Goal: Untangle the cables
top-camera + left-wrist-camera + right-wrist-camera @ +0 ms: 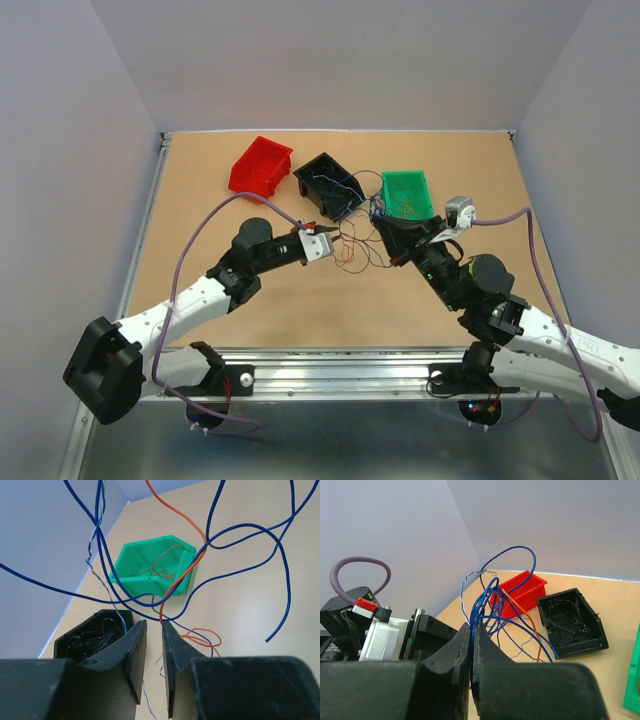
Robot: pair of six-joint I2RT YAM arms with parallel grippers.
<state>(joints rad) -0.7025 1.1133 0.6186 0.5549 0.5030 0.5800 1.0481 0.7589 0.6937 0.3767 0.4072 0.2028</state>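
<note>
My right tool (471, 627) is closed tight on the cables (489, 592). A bunch of blue strands, with an orange one and a thin pale one, comes up out of its tips and fans out ahead of it. A red bin (520, 587) sits ahead of this tool. A black bin (570, 645) with black strands inside sits ahead to its right.

My left tool (154, 625) has its two fingers close together with a thin gap between them. They are not pinching anything. One orange strand hangs down to just above that gap, and blue strands cross in the air over this tool. A green bin (150, 582) with orange wire inside lies straight ahead of it. A loose orange curl hangs in the air (245, 620) just to its right.
</note>
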